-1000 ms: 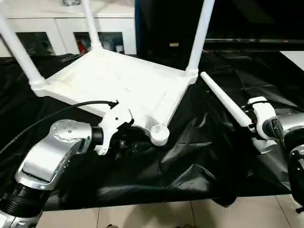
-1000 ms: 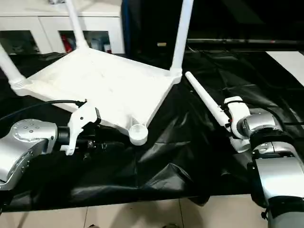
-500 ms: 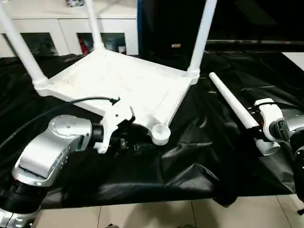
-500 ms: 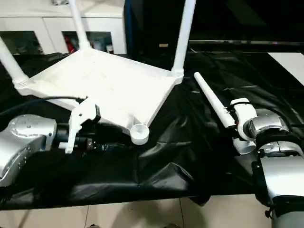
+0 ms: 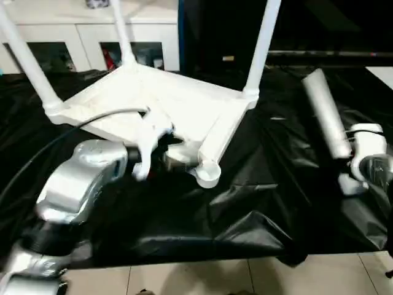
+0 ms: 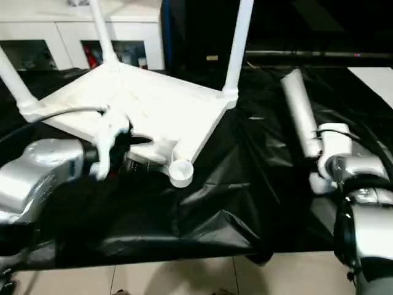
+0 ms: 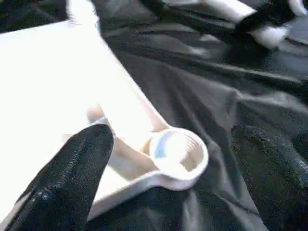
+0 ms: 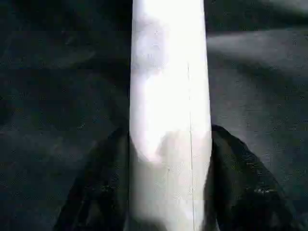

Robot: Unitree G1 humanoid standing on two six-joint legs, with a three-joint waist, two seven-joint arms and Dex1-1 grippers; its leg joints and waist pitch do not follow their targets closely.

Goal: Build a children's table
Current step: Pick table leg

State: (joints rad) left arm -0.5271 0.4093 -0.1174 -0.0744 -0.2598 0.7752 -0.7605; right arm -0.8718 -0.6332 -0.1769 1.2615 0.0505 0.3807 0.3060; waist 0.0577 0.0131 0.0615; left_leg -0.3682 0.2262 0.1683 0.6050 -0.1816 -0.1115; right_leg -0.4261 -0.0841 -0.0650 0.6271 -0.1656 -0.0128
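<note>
1. Head views: the table top [image 5: 166, 107] lies upside down on the black sheet [image 5: 258, 209], tilted, with three legs [image 5: 261, 46] standing up from its far and side corners. The one empty socket [image 5: 207, 173] is at the near corner, facing up. The fourth leg [image 5: 324, 117] is in the right gripper [image 5: 367, 161], off to the right of the top and well apart from that socket; its long axis runs up and away from the robot, leaning a little toward the table. The socket therefore lies to the left of the right gripper, and I judge the leg's lower end must swing over to it and stand upright above it. The left gripper [image 5: 161, 153] is much the nearer to the socket, sitting at the top's near edge just beside it.

2. Left wrist view: one black finger [image 7: 72, 168] lies against the rim of the top next to the socket [image 7: 178, 154], whose inner thread shows. The other finger sits apart on the sheet side, so the jaws stand spread, with the corner between them and not clamped.

3. Right wrist view: the leg [image 8: 168, 110] runs straight out between the two fingers [image 8: 240, 178], which press on both sides: clenched on the leg.
</note>
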